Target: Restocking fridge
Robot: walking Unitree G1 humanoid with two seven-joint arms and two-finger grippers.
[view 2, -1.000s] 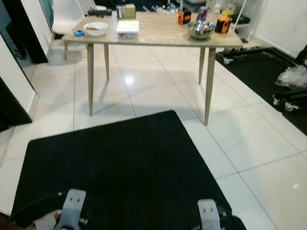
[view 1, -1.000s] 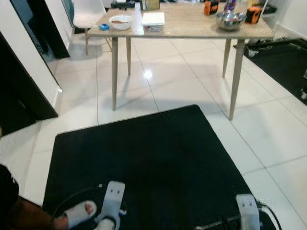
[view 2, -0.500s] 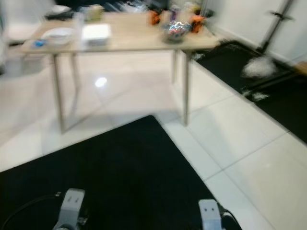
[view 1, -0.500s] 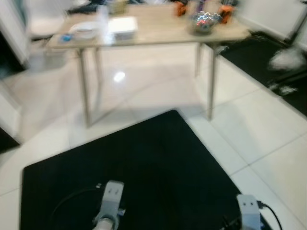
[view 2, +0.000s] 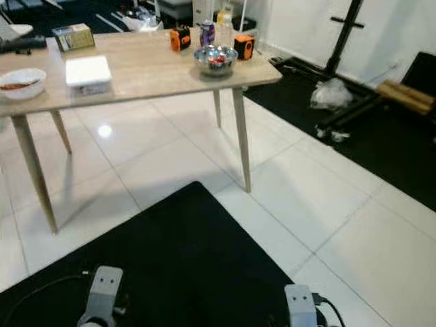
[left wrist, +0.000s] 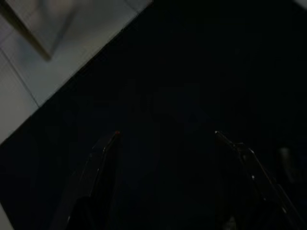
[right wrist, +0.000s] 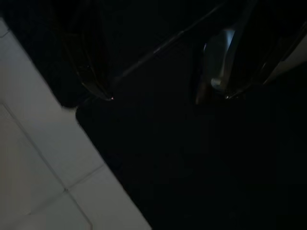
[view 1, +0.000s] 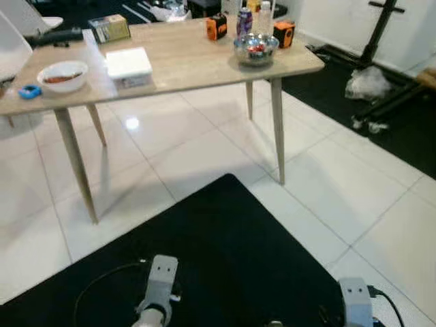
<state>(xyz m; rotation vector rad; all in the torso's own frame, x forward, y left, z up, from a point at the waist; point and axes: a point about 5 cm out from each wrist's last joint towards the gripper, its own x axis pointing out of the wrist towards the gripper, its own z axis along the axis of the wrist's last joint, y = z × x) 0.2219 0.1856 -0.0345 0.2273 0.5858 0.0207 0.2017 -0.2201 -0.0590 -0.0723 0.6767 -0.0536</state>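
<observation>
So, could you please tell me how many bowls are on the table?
2: a white bowl near the table's left end, and a metal bowl near its right end; others may sit beyond the frame.

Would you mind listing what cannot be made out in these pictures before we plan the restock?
- Fridge: nowhere to be located.
- Metal bowl contents: too small in the eye views; just coloured specks.
- Can and orange boxes: labels too small to read.
- White bowl: cut by the right eye view's left edge.
- Left claw and right claw: wrist views too dark for detail; both hang over the black mat.
</observation>
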